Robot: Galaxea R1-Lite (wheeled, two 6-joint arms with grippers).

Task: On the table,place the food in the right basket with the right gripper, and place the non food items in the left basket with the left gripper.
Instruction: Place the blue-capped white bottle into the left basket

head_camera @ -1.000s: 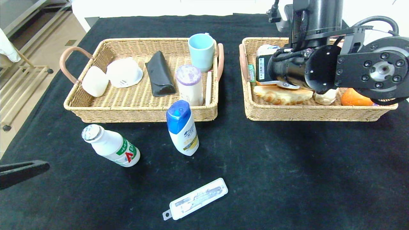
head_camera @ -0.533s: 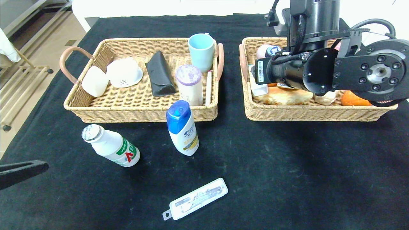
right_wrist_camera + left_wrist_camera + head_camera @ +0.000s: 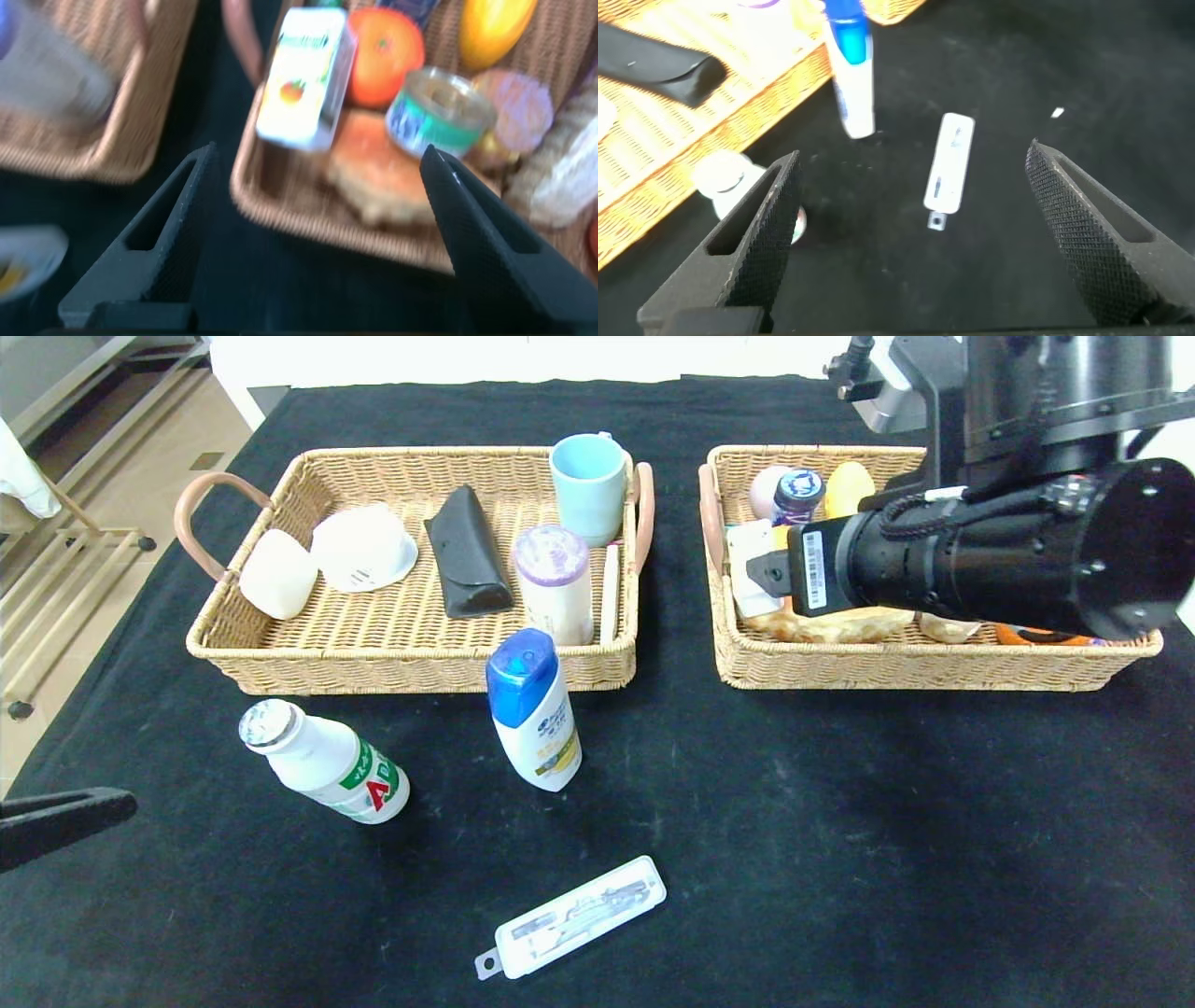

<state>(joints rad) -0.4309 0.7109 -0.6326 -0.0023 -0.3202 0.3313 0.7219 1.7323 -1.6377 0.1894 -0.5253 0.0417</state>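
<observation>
A white drink bottle with a green and red label, a blue-capped shampoo bottle and a flat white packet are on the black table in front of the baskets. My left gripper is open and empty above the table near the front left, with the packet between and beyond its fingers. In the head view it shows only at the left edge. My right gripper is open and empty above the front left corner of the right basket. The right arm hides it in the head view.
The left basket holds a blue cup, a black case, a purple-lidded jar and white items. The right basket holds a juice box, an orange, a can and bread.
My right arm has lifted and swung to the right over the right basket, uncovering the items at its left end. The left gripper and the table objects have stayed put.
</observation>
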